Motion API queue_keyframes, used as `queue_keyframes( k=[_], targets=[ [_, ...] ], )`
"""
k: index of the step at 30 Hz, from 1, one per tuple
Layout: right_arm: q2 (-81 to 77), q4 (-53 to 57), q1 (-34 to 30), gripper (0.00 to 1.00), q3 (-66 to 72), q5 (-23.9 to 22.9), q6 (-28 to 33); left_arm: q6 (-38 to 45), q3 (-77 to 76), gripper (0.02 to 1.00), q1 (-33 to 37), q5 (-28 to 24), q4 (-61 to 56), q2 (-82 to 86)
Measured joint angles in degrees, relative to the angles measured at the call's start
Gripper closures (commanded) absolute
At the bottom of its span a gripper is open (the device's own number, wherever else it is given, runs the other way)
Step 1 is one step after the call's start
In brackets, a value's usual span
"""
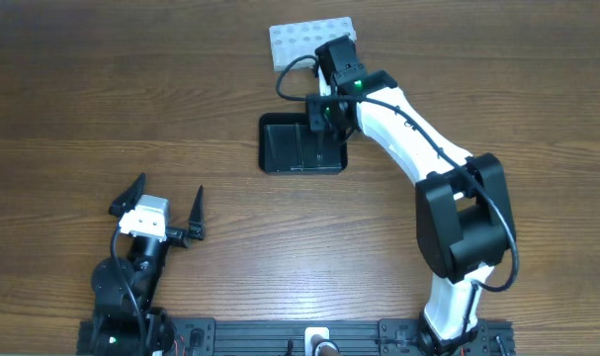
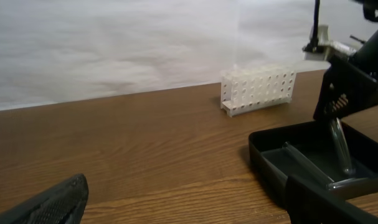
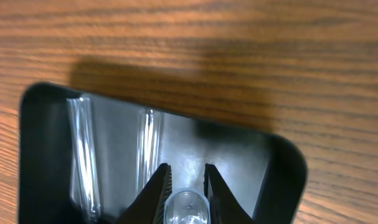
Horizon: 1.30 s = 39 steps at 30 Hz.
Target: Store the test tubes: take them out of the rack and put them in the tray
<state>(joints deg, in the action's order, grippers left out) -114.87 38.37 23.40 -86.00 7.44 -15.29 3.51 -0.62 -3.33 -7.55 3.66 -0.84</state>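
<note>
The white test tube rack stands at the far side of the table. In front of it lies the black tray. My right gripper hangs over the tray, shut on a clear test tube that points down into it, tilted. Two more tubes lie flat on the tray floor. My left gripper stays near its base at the front left, open and empty, far from the tray.
Bare wooden tabletop surrounds the tray and rack. A pale wall rises behind the table's far edge.
</note>
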Motion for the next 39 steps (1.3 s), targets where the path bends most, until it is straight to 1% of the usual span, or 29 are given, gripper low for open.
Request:
queue_keyframes(
  k=[12,25,29,34,36,39],
  targets=[
    [-0.2,0.2,0.7,0.904,0.6,0.2,0.0,0.0,0.0,0.018,0.0,0.0,0.0,0.0],
    [-0.2,-3.3,0.7,0.844,3.7,0.2,-0.8,0.0,0.0,0.018,0.0,0.0,0.0,0.0],
    [-0.4,-3.3,0.7,0.805,4.2,0.2,-0.9,0.0,0.0,0.02,0.0,0.0,0.0,0.0],
    [-2.2,-3.3,0.7,0.798,4.5,0.2,-0.8,0.0,0.0,0.018,0.0,0.0,0.0,0.0],
    [-2.6,-3.3,0.7,0.761,4.8,0.2,-0.8,0.0,0.0,0.02,0.0,0.0,0.0,0.0],
    [-2.7,-3.7,0.7,0.733,4.9,0.2,-0.8,0.0,0.0,0.018,0.0,0.0,0.0,0.0]
  ],
)
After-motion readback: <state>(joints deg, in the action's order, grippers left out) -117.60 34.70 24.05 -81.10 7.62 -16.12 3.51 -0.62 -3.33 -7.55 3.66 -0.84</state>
